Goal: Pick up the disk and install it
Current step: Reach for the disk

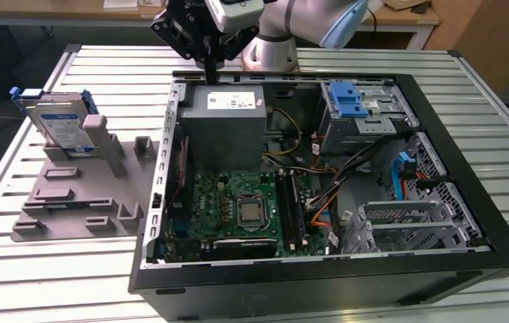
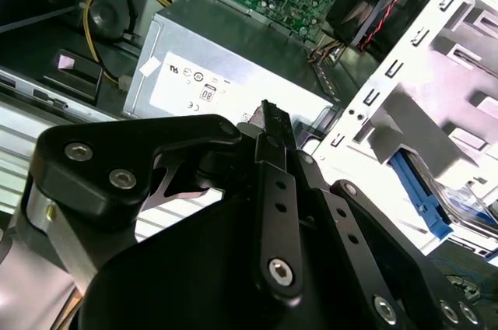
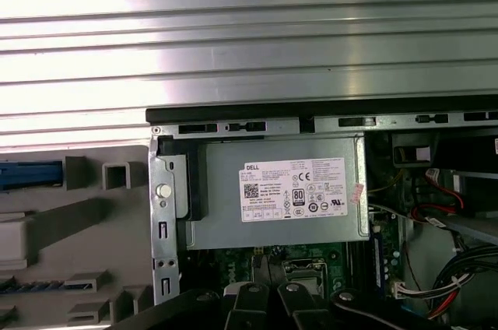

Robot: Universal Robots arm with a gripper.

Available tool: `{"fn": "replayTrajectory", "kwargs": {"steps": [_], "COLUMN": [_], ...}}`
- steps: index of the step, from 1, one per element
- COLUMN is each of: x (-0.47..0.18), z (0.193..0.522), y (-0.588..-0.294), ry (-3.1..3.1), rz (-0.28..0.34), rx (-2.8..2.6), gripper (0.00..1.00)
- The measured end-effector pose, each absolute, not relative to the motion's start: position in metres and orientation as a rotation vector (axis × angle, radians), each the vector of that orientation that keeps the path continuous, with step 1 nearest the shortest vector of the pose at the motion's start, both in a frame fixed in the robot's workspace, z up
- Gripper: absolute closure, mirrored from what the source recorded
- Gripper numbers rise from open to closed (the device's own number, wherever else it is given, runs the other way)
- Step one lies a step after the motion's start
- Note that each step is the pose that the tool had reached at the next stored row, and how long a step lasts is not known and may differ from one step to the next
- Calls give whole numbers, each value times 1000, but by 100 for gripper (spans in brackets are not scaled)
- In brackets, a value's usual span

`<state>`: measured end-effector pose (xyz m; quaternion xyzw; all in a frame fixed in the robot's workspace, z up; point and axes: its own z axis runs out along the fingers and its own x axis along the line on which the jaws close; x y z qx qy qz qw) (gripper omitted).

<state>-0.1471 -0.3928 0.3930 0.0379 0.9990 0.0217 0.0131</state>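
Note:
The disk (image 1: 61, 124) stands on edge in a grey holder (image 1: 74, 195) on the table, at the exterior view's left of the open computer case (image 1: 326, 269). It is silver-grey with a white-and-blue label and a blue bracket (image 3: 31, 174). My gripper (image 1: 211, 71) hangs over the case's far rim, above the grey power-supply box (image 1: 227, 121), well apart from the disk. Its black fingers (image 2: 272, 135) are pressed together and hold nothing, so it is shut. The power-supply box's white sticker (image 3: 294, 188) lies just under the gripper in both wrist views.
Inside the case are a green motherboard (image 1: 241, 208), loose cables (image 1: 326, 195) and a metal drive cage with a blue latch (image 1: 353, 101) at the far right. The slatted metal table (image 1: 57, 282) surrounds the case. The holder has several empty slots.

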Motion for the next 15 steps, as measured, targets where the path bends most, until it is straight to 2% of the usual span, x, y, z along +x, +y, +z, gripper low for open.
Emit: {"fn": "replayTrajectory", "kwargs": {"steps": [15], "x": [-157], "z": [393], "y": [-391], "ry": [3113], "rz": [68], "rx": [118], "gripper": [89]}}
